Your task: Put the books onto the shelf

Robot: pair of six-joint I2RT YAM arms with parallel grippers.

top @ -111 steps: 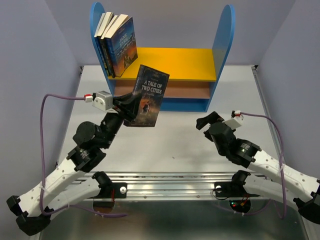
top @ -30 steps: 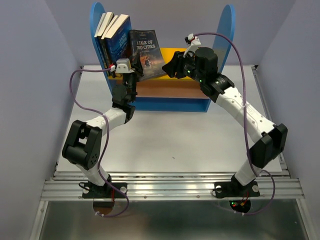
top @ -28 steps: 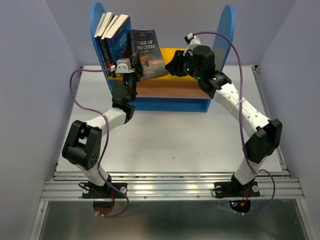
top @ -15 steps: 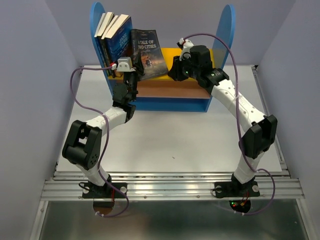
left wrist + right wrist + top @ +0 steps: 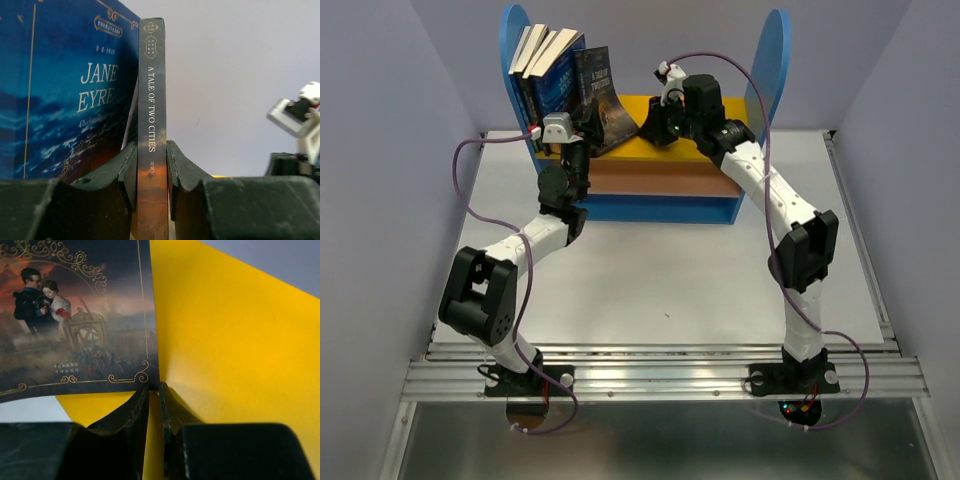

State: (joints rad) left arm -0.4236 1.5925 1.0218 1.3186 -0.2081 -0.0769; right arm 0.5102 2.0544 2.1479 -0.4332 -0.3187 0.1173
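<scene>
Book (image 5: 151, 75) clamped in left claw (image 5: 151, 145); overhead hides grip.

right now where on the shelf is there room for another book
Bare: the yellow upper board from the right gripper to the right blue side panel, and the brown lower board. Crowded: the left end, with leaning paperbacks and the dark A Tale of Two Cities paperback clamped in the left gripper.

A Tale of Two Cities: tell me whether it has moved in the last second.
Yes. A Tale of Two Cities has turned more edge-on and closed up leftward, toward the shelf's left blue panel.
</scene>
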